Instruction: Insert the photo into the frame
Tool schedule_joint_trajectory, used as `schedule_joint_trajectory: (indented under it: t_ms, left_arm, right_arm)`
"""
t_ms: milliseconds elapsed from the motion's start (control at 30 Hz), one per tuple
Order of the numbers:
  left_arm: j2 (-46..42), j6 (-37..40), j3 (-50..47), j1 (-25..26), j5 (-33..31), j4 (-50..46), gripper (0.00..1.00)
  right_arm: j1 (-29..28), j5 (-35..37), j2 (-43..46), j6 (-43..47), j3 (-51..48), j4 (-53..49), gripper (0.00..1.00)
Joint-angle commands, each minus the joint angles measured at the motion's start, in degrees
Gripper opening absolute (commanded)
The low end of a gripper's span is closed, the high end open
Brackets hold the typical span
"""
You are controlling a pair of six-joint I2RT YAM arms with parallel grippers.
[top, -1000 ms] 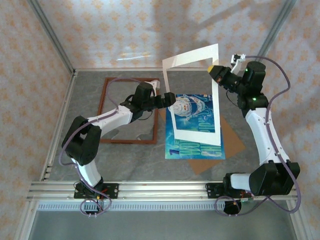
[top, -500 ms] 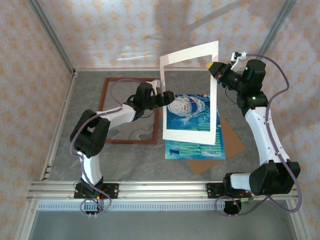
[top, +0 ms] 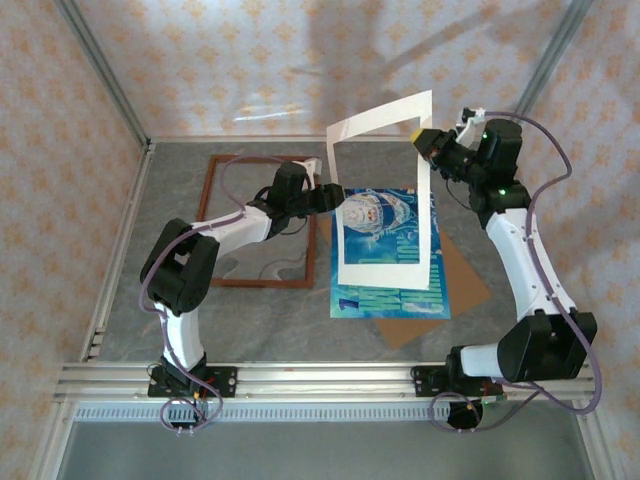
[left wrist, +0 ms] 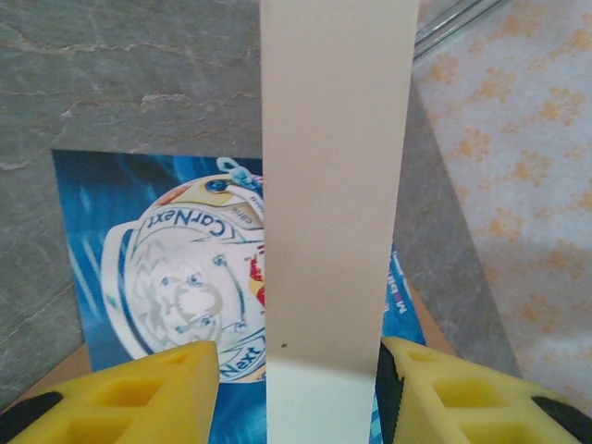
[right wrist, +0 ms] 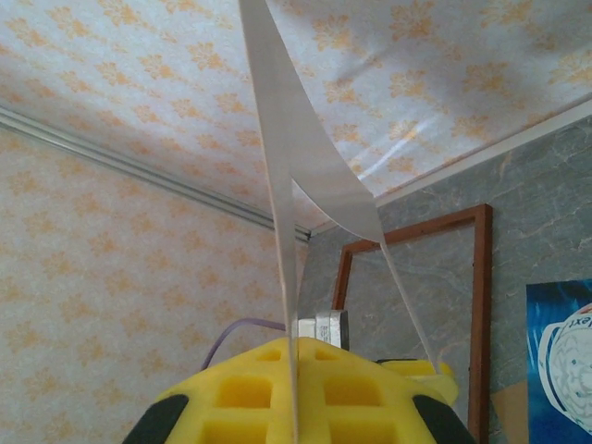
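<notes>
Down on the brown backing board [top: 466,282], the blue photo [top: 384,222] lies flat under both grippers. Above it, the left gripper [left wrist: 298,372] has its yellow fingers [left wrist: 157,393] apart astride a strip of the cream mat [left wrist: 333,185]. Farther back, the right gripper [right wrist: 296,370] pinches the mat's right side. The wooden frame [top: 206,222] lies to the photo's left.

The photo [left wrist: 139,268] has the word "CarNext" on its round white picture, and its big light teal letters are too blurry to read.
</notes>
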State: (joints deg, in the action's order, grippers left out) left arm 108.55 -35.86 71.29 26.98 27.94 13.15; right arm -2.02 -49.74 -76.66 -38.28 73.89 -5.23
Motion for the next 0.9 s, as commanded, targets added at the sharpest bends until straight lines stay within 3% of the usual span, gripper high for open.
schedule_joint_trajectory:
  t_ms: [0,133,300,533,867]
  left_arm:
    - [-1.88,2.52,1.52,0.04,-2.34,-2.58,0.48]
    - [-0.3,3.75,4.11,0.33,-2.86,-6.26,0.52]
    - [0.51,7.49,7.92,1.88,-7.88,-14.29,0.52]
    - [1.75,11.45,11.12,3.95,-16.83,-22.86,0.46]
    - [2.96,13.39,13.0,4.92,-20.04,-26.93,0.32]
  right_arm:
    - [-0.57,0.6,-0.23,0.74,0.81,0.62,0.0]
    - [-1.53,1.32,-0.55,0.78,1.65,-0.22,0.0]
    - [-3.28,3.81,-1.55,2.55,4.04,-4.52,0.0]
    - [-5.25,8.1,-3.0,4.27,6.63,-10.13,0.0]
    - [-5.57,11.01,-3.56,5.08,7.26,-13.0,0.0]
